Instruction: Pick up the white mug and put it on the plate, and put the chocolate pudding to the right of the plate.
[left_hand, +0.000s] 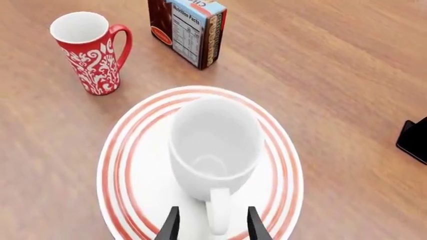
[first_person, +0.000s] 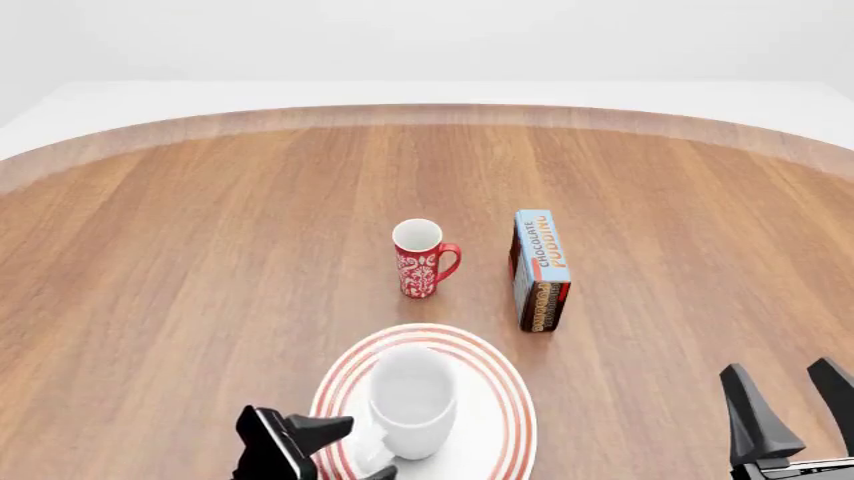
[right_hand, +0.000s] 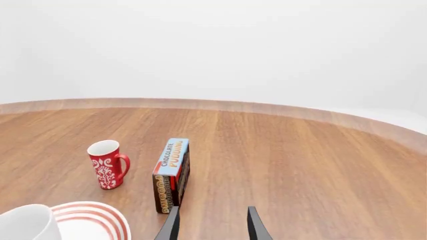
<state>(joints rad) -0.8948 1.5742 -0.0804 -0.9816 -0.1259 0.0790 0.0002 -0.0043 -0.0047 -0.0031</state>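
The white mug (first_person: 411, 400) stands upright on the plate (first_person: 501, 400), its handle towards my left gripper (first_person: 354, 450). In the left wrist view the mug (left_hand: 213, 150) sits in the middle of the plate (left_hand: 120, 165), and the left gripper (left_hand: 212, 230) is open, with a finger on either side of the handle and not touching it. The chocolate pudding (first_person: 539, 268) stands on edge on the table, beyond the plate and to its right; it also shows in the left wrist view (left_hand: 190, 30) and the right wrist view (right_hand: 172, 172). My right gripper (first_person: 790, 405) is open and empty at the near right.
A red mug with a white floral pattern (first_person: 424, 258) stands upright beyond the plate, just left of the pudding. A dark part of the other arm (left_hand: 413, 140) shows at the edge of the left wrist view. The brown wooden table (first_person: 200, 250) stretches far to all sides.
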